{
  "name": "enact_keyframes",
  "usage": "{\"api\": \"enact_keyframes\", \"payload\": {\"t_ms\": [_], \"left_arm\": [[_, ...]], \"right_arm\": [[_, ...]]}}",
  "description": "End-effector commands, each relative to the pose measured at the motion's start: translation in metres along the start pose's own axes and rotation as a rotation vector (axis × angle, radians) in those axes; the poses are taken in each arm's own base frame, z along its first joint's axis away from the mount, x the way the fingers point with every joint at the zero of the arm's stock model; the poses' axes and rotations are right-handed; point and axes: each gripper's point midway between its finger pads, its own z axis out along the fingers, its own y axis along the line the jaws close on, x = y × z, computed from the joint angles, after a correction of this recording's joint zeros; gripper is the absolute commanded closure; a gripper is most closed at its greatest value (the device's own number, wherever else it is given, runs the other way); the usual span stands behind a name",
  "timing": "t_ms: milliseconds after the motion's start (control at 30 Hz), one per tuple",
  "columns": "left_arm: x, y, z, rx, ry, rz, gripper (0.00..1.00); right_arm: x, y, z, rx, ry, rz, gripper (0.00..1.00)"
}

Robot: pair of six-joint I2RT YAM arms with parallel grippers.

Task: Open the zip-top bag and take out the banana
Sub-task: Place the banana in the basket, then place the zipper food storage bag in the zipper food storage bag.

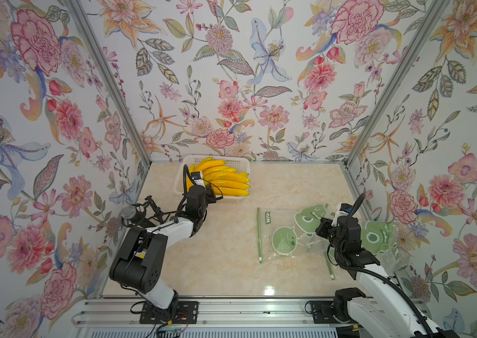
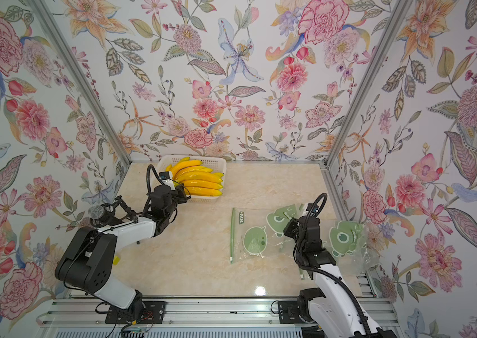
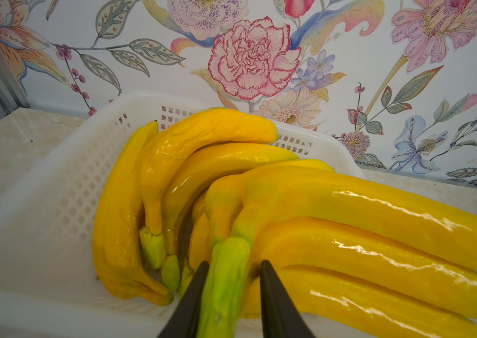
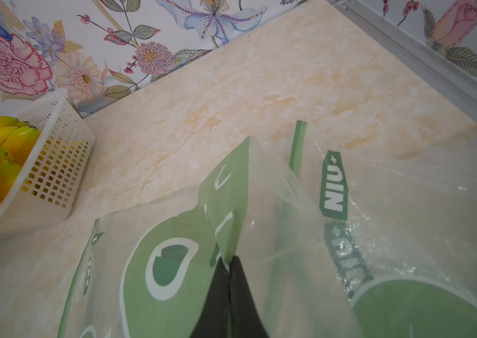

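- banana (image 3: 363, 210): glossy yellow with a green stem, lying in white basket (image 3: 55, 204); the stem sits between the parted fingers of left gripper (image 3: 233, 266).
- zip-top bag (image 4: 231, 181): clear film with green print, crumpled; a raised fold is pinched at the tip of right gripper (image 4: 229, 260).

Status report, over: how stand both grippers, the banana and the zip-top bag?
Left gripper open, astride a banana stem in the basket. Right gripper shut, pinching the zip-top bag. Other bananas crowd that stem.

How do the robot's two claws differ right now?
The left gripper is open around a banana stem; the right gripper is pinched shut on a plastic bag. The left gripper is at the white basket; the right gripper is away from it, over the table. Both are black and two-fingered.
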Motion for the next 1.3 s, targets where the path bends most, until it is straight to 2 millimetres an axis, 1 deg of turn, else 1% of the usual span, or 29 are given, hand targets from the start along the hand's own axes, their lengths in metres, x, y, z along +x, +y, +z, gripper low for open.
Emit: {"api": "enact_keyframes", "payload": {"t_ms": [0,67,200,267,333,367,500,600,667,767,900,1033,1133,1267], "left_arm": [[-0.018,0.004,0.007,0.005,-0.035,-0.017,0.64],[-0.020,0.006,0.007,-0.011,-0.031,-0.005,0.50],[-0.023,0.012,0.003,-0.047,-0.023,-0.001,0.39],[-0.027,0.014,0.000,-0.061,-0.023,-0.005,0.36],[-0.024,0.015,-0.001,-0.063,-0.012,-0.003,0.34],[-0.036,0.013,-0.009,-0.056,-0.038,-0.008,0.32],[-0.045,0.016,-0.023,-0.077,-0.045,-0.008,0.26],[-0.054,0.022,-0.039,-0.110,-0.036,-0.005,0.22],[-0.058,0.022,-0.053,-0.108,0.008,0.012,0.20],[-0.052,0.022,-0.074,-0.091,0.059,0.026,0.19],[-0.031,0.028,-0.096,-0.077,0.109,0.030,0.19],[-0.013,0.028,-0.109,-0.040,0.132,0.015,0.18],[-0.005,0.025,-0.116,-0.010,0.144,0.024,0.18],[-0.005,0.023,-0.125,0.019,0.138,0.033,0.18]], "right_arm": [[0.004,-0.002,0.000,0.001,0.010,-0.007,1.00],[0.003,-0.003,0.001,0.004,0.013,-0.008,1.00],[0.000,-0.001,0.000,0.000,0.005,-0.008,1.00],[-0.001,-0.001,0.000,-0.002,0.004,-0.007,1.00],[0.000,0.000,0.000,-0.005,0.008,-0.007,1.00],[0.000,0.000,0.000,-0.007,0.009,-0.007,1.00],[0.000,0.004,0.001,-0.025,0.018,-0.019,1.00],[-0.004,0.011,0.001,-0.048,0.022,-0.040,1.00],[-0.007,0.016,0.001,-0.066,0.024,-0.059,1.00],[-0.013,0.021,-0.002,-0.076,0.016,-0.078,1.00],[-0.037,0.020,-0.009,-0.037,-0.015,-0.116,1.00],[-0.066,0.008,-0.023,0.053,-0.048,-0.142,1.00],[-0.085,-0.015,-0.036,0.176,-0.073,-0.166,1.00],[-0.107,-0.050,-0.058,0.355,-0.089,-0.199,1.00]]}}
